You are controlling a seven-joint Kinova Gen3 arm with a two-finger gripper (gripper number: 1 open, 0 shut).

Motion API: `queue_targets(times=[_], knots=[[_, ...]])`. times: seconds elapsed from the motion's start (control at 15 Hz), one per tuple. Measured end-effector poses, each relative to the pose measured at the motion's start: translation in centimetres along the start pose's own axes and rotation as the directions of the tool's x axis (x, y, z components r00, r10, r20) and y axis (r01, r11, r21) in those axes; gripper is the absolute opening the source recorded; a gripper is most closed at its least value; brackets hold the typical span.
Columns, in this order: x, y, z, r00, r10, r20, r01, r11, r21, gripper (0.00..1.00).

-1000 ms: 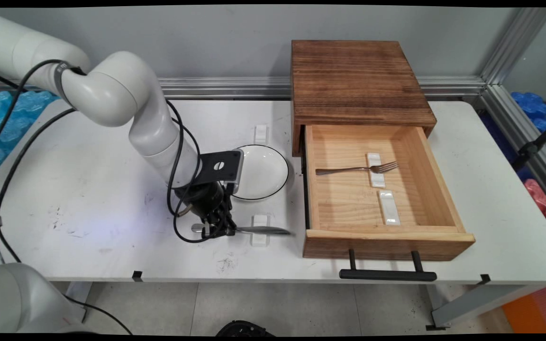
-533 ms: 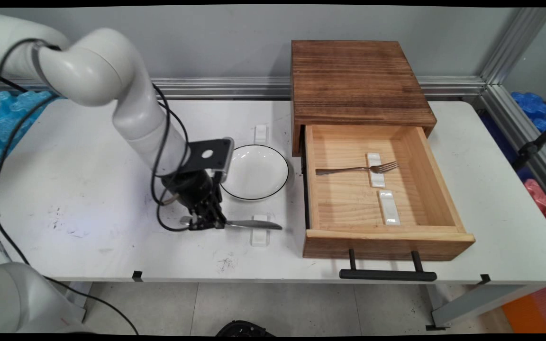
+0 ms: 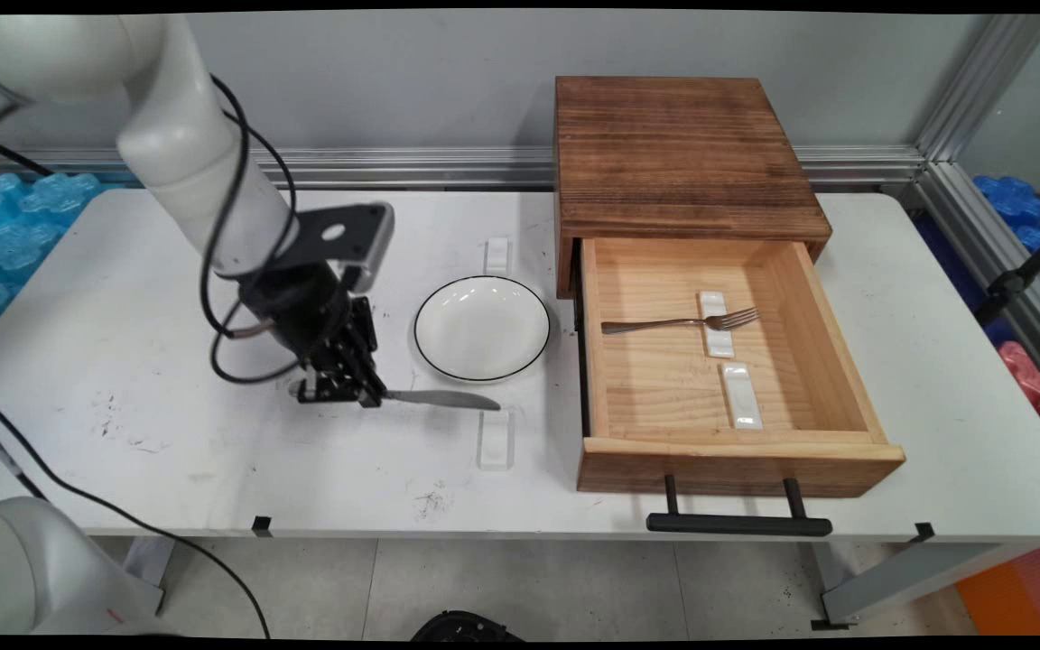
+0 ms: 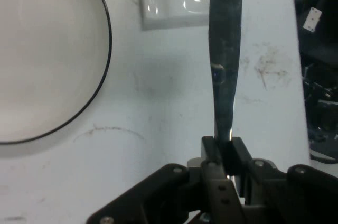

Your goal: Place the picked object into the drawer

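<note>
Metal knife (image 3: 434,398) (image 4: 225,60) level, lifted above table.

Bare white table (image 3: 141,361) spreads across the frame's left and lower middle, open for passage. Just right of the black gripper (image 3: 337,392) and its clamped steel knife (image 3: 441,399) sit a round white black-rimmed plate (image 3: 482,327) and, below the blade, a small white ceramic rest (image 3: 495,440). The open wooden drawer box (image 3: 710,361) blocks the right of centre.
</note>
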Motion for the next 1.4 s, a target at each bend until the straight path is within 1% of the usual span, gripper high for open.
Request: queue_targets(times=[0.2,0.4,0.6,0.8,1.07,1.33,1.4], knots=[[0.5,0.0,-2.9,1.000,-0.005,-0.008,0.005,1.000,-0.004,0.00],[1.9,-0.4,-5.8,0.999,-0.014,-0.031,0.014,1.000,-0.001,0.00],[4.3,-1.1,-8.3,0.997,-0.031,-0.070,0.032,0.999,0.009,0.00],[7.1,-1.8,-9.7,0.992,-0.046,-0.116,0.049,0.999,0.024,0.00],[11.7,-2.8,-9.5,0.985,-0.049,-0.166,0.057,0.997,0.044,0.00],[16.5,-3.6,-7.5,0.978,-0.036,-0.206,0.049,0.997,0.057,0.00],[17.3,-3.7,-7.1,0.977,-0.034,-0.211,0.047,0.997,0.058,0.00]])
